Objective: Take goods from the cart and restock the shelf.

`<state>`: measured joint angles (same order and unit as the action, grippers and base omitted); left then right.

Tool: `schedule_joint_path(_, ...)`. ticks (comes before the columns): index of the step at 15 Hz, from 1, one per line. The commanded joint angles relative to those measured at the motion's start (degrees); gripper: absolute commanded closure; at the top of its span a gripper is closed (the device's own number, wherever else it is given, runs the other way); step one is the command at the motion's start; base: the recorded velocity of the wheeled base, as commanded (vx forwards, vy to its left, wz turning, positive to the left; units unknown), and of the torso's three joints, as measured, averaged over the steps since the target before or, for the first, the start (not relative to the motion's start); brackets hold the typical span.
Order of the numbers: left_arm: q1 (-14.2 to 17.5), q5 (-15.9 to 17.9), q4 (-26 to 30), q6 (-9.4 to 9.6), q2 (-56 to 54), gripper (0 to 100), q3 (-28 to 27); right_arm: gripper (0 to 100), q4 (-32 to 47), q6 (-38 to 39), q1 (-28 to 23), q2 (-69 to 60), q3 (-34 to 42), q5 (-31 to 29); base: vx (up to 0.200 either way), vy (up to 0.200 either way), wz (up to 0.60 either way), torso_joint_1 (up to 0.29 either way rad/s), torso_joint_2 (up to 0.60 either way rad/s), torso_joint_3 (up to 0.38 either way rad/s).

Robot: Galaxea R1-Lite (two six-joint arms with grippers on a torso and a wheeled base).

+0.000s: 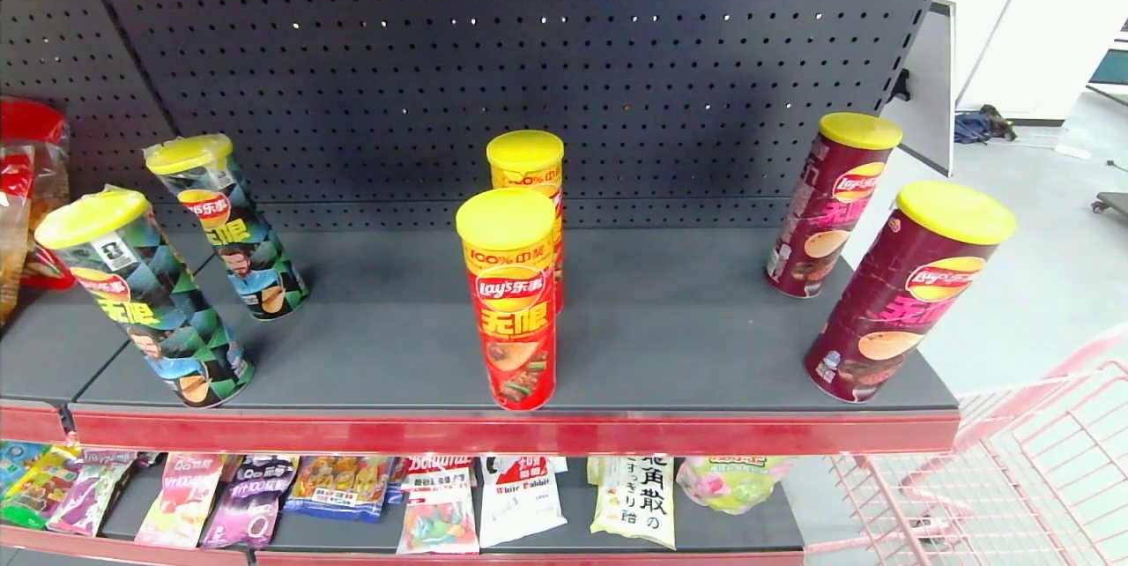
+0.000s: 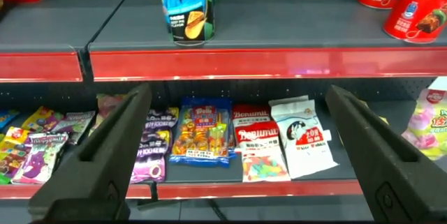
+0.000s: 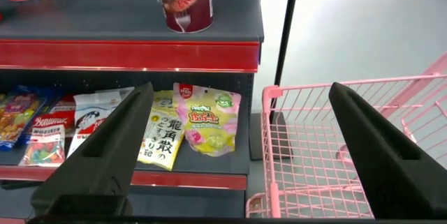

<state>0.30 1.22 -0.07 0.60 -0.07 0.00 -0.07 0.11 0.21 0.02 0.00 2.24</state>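
On the upper shelf (image 1: 670, 346), two green cans (image 1: 145, 297) stand at the left, one behind the other. Two red cans (image 1: 513, 301) stand mid-shelf, and two maroon cans (image 1: 903, 293) stand at the right end. Bags (image 1: 520, 495) lie on the lower shelf (image 1: 731, 535). The pink cart (image 1: 1040, 460) sits right of the shelf's end. The left gripper (image 2: 237, 93) is spread wide and empty, facing the bags. The right gripper (image 3: 242, 88) is likewise spread and empty, facing the shelf's end and the cart.
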Motion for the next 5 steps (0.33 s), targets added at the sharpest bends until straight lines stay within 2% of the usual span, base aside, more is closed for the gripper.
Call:
schedule_joint_path(1,0.0,0.0,0.0,0.02,0.1,0,0.0,0,0.0,0.0,0.1,0.0,0.0,0.0,0.0,0.0,0.0,0.0,0.0,0.0)
schedule_joint_path(5,0.0,0.0,0.0,-0.07,0.1,0,0.0,0,0.0,-0.1,0.0,0.0,0.0,0.0,0.0,0.0,0.0,0.0,0.0,0.0)
